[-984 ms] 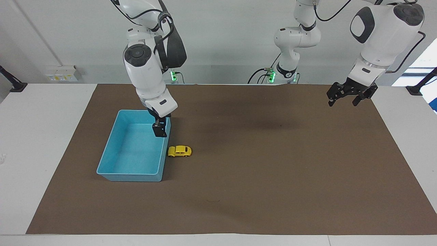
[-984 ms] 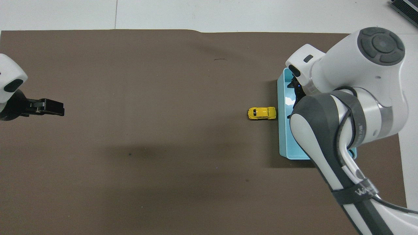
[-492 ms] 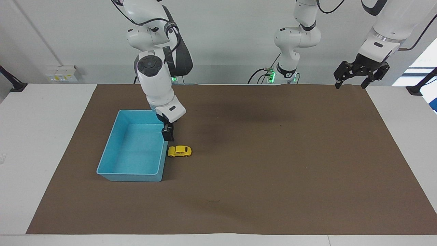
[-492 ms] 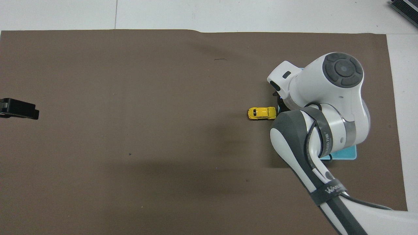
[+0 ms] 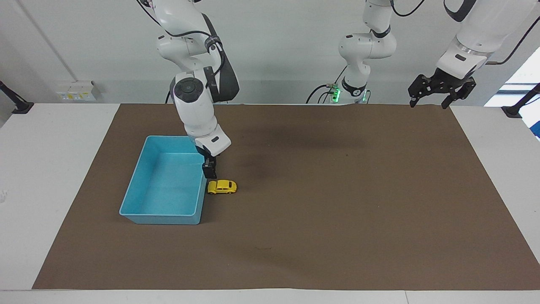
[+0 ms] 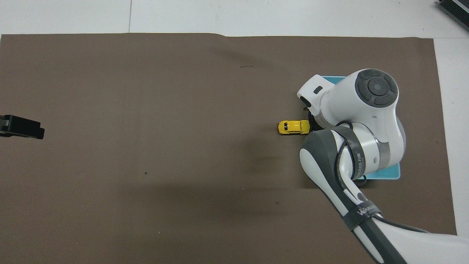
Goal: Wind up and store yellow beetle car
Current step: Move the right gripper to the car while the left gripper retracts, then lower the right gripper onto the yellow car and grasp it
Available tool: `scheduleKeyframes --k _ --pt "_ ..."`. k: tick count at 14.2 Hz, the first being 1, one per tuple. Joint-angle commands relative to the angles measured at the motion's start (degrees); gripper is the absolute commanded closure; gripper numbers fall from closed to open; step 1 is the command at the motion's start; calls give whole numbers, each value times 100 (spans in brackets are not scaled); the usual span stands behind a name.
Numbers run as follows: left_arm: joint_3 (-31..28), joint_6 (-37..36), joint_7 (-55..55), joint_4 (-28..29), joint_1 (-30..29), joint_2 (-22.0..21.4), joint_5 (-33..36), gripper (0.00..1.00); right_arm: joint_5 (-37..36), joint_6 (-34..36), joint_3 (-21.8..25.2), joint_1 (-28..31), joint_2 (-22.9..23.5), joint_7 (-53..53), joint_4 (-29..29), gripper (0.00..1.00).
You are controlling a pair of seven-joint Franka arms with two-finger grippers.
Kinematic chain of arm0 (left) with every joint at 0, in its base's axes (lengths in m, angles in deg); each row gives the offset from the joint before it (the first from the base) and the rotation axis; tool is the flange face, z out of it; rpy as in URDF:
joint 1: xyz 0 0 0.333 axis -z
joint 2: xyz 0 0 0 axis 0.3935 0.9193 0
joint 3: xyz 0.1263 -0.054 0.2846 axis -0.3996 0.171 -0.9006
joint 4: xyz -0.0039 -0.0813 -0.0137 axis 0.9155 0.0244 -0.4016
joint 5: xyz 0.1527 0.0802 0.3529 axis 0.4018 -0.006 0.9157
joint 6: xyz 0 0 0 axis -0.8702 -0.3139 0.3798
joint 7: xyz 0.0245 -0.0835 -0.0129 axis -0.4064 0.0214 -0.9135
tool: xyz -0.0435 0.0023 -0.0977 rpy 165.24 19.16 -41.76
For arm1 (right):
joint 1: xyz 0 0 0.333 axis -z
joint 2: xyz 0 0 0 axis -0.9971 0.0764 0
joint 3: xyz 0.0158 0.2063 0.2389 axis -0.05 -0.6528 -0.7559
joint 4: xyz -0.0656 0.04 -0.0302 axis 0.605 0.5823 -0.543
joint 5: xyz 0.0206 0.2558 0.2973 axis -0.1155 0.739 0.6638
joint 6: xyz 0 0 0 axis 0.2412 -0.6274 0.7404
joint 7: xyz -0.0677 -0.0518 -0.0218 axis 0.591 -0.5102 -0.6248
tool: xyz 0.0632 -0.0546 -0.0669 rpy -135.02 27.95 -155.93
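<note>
Right end effector (image 5: 209,171) shifted off blue bin (image 5: 139,185) rim toward yellow beetle car (image 5: 222,186), still open; mat (image 5: 337,202) bare around.

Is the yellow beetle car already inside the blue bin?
No, the yellow beetle car sits on the brown mat beside the blue bin, at its wall toward the left arm's end.

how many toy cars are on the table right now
1. The yellow beetle car sits on the brown mat right beside the blue bin, on its left-arm side. The bin looks empty.
</note>
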Motion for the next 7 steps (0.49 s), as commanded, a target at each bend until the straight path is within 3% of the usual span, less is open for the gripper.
scheduleKeyframes --k 1,7 --pt "41 98 62 117 23 -151 15 0 38 -512 14 -4 72 -201 -288 0" --pt "15 98 62 126 -56 -151 15 0 12 -1067 14 -39 405 -280 -412 0"
